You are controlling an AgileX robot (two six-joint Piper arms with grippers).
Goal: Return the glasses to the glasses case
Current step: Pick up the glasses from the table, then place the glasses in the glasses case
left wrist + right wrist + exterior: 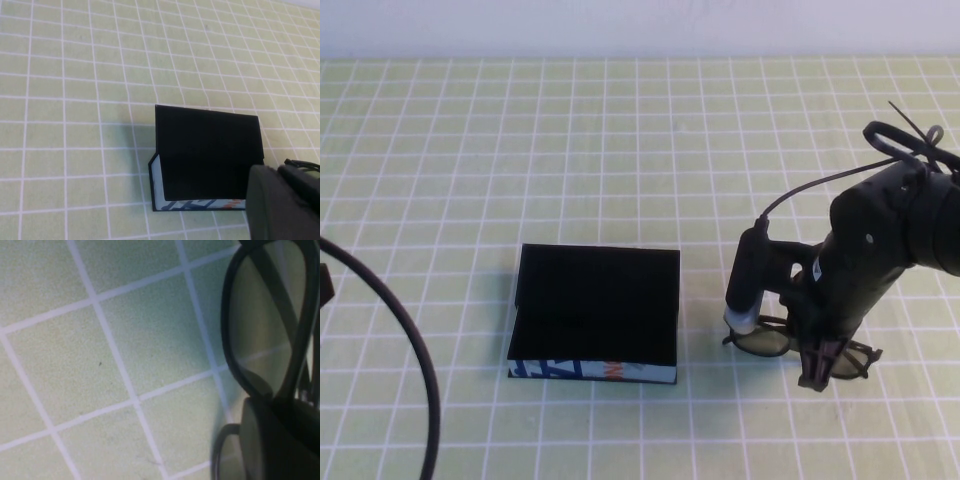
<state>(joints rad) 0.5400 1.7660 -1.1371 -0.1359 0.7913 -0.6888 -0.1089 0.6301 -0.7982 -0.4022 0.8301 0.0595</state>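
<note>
Two things of the task lie on the green checked tablecloth [620,130], and we take them from the near edge outward. Nearest to us, at the left, a black cable [415,350] curves across the cloth; we do not see the left gripper itself in the high view, and the left wrist view shows only a dark rounded part of it at the corner, but its fingers are shut on nothing. That wrist view looks down on the glasses case [207,155] from some way off.

A little farther in, at the centre, the glasses case [595,315] rests flat on the cloth, black on top, with its blue-and-white patterned side and orange mark facing the near edge.

Well to its right, and apart from it, the glasses [770,342] lie on the cloth. We see the right gripper [785,345] lowered onto them, its fingers at the bridge between the lenses. In the right wrist view a tinted lens in its thick black frame [265,325] fills the side, close against the gripper's dark body. The fingers are closing on the frame.
</note>
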